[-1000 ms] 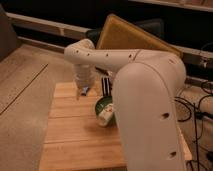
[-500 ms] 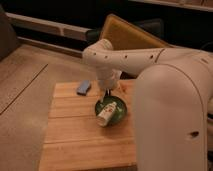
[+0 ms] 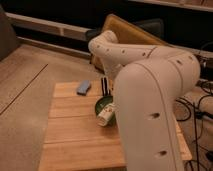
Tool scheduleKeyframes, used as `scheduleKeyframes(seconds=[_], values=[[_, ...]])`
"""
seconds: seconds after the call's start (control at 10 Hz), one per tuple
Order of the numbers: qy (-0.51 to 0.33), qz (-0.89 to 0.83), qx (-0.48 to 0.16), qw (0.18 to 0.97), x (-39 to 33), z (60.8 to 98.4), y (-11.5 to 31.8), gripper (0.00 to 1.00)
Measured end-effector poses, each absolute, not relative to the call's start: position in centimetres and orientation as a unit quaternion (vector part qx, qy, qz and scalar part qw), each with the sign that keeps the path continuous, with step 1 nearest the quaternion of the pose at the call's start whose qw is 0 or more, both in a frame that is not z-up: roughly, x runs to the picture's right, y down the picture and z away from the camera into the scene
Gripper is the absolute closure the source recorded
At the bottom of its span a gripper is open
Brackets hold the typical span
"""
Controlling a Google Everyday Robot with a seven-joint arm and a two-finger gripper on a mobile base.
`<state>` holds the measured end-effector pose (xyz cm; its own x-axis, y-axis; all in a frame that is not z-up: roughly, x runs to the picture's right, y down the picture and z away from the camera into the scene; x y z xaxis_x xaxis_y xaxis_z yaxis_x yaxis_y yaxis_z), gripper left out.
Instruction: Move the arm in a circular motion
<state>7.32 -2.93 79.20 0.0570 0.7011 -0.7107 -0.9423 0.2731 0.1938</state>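
Observation:
The arm (image 3: 150, 90) is a thick cream-white tube with rounded joints and rows of small dark holes. It fills the right half of the camera view and bends left over the wooden table (image 3: 75, 135). Its wrist (image 3: 102, 47) hangs over the table's far edge. The gripper is hidden behind the arm, beyond a green bowl (image 3: 101, 106) and a blue block (image 3: 83, 87). It holds nothing that I can see.
A white cup (image 3: 104, 118) lies tilted in the green bowl. A tan board (image 3: 131, 31) leans behind the table against a dark wall. Cables (image 3: 200, 107) lie on the floor at the right. Speckled floor (image 3: 22, 85) is at the left.
The wrist and gripper swung from over the blue block at the left to the right, behind the bowl. The big arm segment still covers much of the table's right side.

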Motion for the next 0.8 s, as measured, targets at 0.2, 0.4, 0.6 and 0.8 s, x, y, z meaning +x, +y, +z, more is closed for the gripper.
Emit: scheduleKeyframes(seconds=[0.2,0.4,0.6,0.8], values=[[0.322,0.561,-0.183,0.741,2.2,81.4,-4.8,0.35],[0.279,0.522,-0.218,0.776,-4.9,82.4,-4.2,0.35],[0.253,0.496,-0.244,0.794,-9.8,81.6,-2.8,0.35],[0.226,0.471,-0.274,0.808,-14.5,79.5,-0.7,0.35]])
